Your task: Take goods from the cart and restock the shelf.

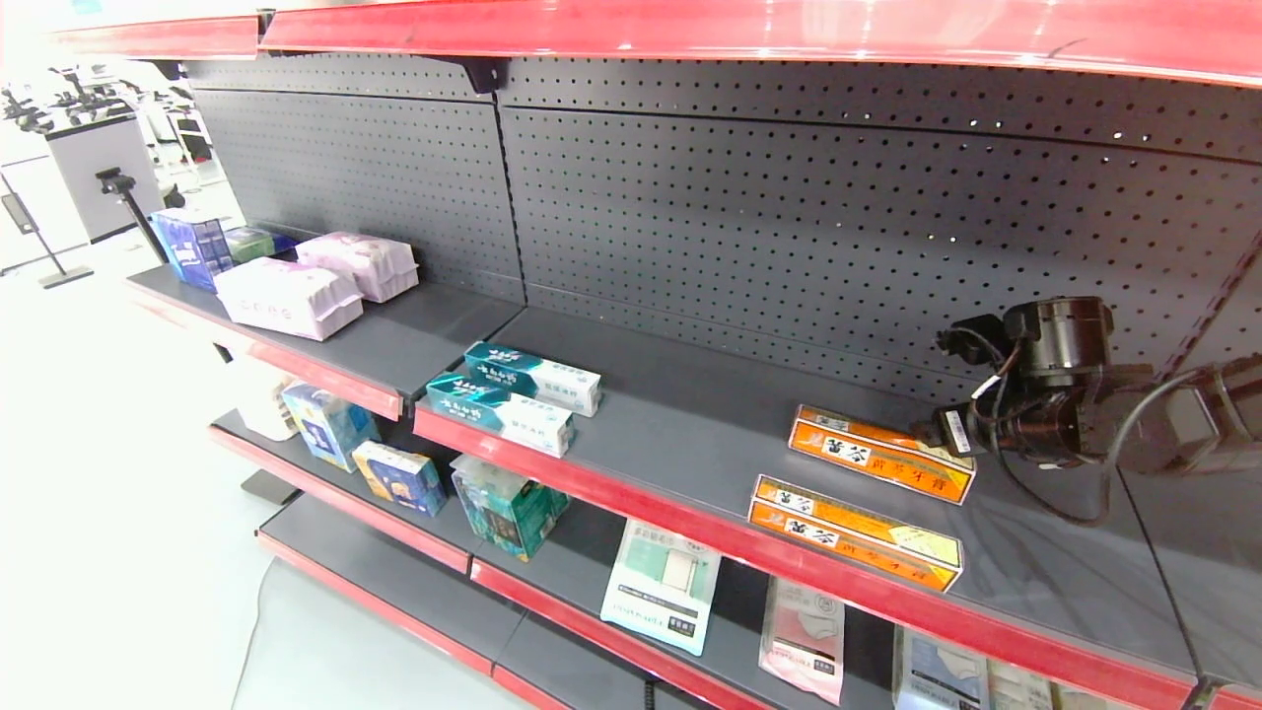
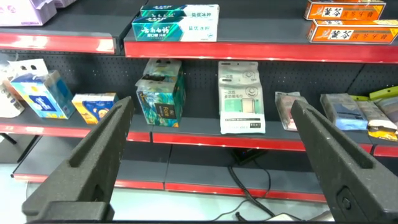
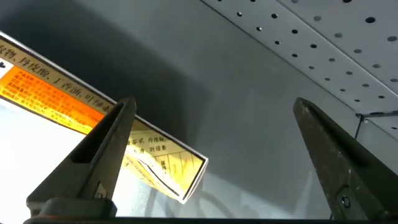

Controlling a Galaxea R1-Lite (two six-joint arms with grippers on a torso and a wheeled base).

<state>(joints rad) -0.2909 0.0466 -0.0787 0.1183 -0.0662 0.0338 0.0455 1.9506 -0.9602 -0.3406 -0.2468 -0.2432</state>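
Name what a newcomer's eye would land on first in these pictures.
The right gripper hangs open above the grey shelf, close by one end of the rear orange box. A second orange box lies at the shelf's front edge. Further to the robot's left on the same shelf, two teal boxes lie side by side.

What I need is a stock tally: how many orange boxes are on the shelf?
2. The rear orange box lies by the right gripper; the front orange box lies at the edge of the shelf. None looks hidden.
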